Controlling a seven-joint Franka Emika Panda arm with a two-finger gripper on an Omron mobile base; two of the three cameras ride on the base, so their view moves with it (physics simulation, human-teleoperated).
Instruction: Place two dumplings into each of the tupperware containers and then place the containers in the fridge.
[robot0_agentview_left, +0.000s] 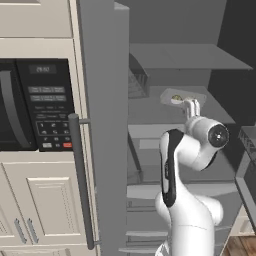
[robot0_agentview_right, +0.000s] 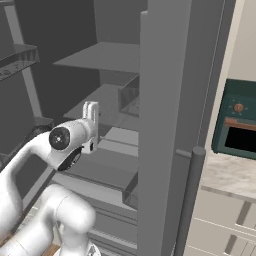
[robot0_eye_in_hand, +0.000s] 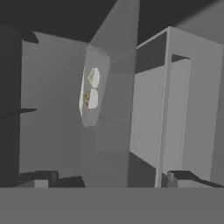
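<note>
A shallow light-grey rectangular tupperware container (robot0_agentview_left: 183, 98) with rounded corners lies flat on a grey inner shelf (robot0_agentview_left: 220, 111) of the tall grey steel-look fridge (robot0_agentview_left: 104, 125), whose door stands open. In the hand view the container (robot0_eye_in_hand: 89, 94) shows two small pale beige-yellowish dumplings (robot0_eye_in_hand: 92, 88) side by side inside it. The white arm's two-finger gripper (robot0_agentview_left: 192, 106) hangs just in front of the container, apart from it, jaws spread wide and empty. I judge this container filled and stored. A second container cannot be made out on the shelves here, so whether it is already in the fridge or remains to be fetched cannot be told. To the left sits the black-panelled built-in microwave (robot0_agentview_left: 35, 107).
</note>
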